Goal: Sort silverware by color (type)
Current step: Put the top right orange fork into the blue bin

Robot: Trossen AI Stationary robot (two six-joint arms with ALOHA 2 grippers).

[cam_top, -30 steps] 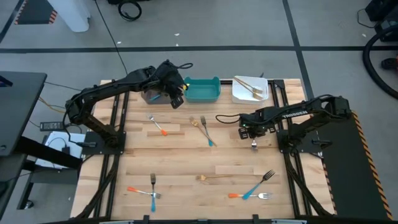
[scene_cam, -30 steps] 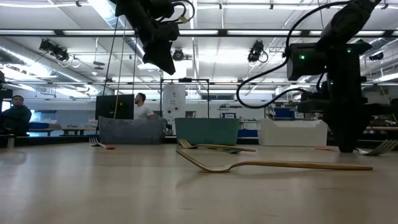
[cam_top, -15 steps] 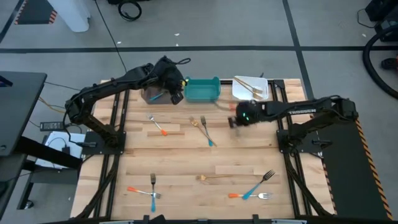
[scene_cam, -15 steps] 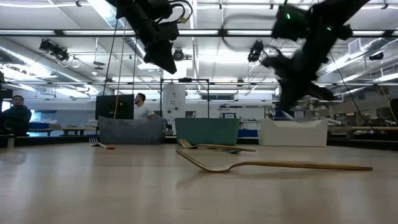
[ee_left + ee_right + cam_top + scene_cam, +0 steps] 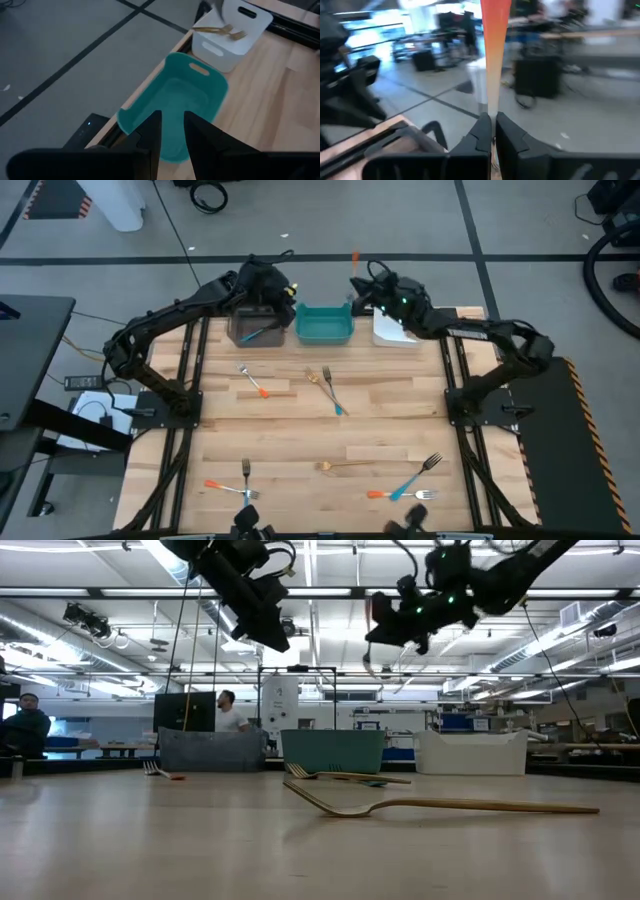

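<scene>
Right gripper [image 5: 362,280] hangs over the far edge of the bench, between the teal bin [image 5: 325,325] and white bin [image 5: 395,330], fingers [image 5: 481,131] pinched narrow on an orange fork [image 5: 355,256]; the handle sticks up above them. Left gripper [image 5: 270,292] hovers over the grey bin [image 5: 245,330] at the far left; its fingers [image 5: 150,134] stand a narrow gap apart with nothing between them.

Grey bin holds a blue fork [image 5: 255,334]. White bin holds gold forks [image 5: 222,30]. Teal bin looks empty in the left wrist view.

Risks, judged from here:
- The grip is on a slim handle only, so a quick swing could let the fork twist or slip out.
- The gripper sits near the bench's far edge; a release here could send the fork off the bench or into the white bin with the gold ones, i.e. the wrong colour.
- The two arms are near each other at the bins, so a clash is possible if both go for the teal bin.

Still loose on the bench: an orange fork [image 5: 256,384] left of centre, a gold and blue pair [image 5: 328,388] mid bench, a gold fork [image 5: 352,465] toward the near edge, a crossed pair [image 5: 235,485] near left, and two forks [image 5: 412,482] near right.
</scene>
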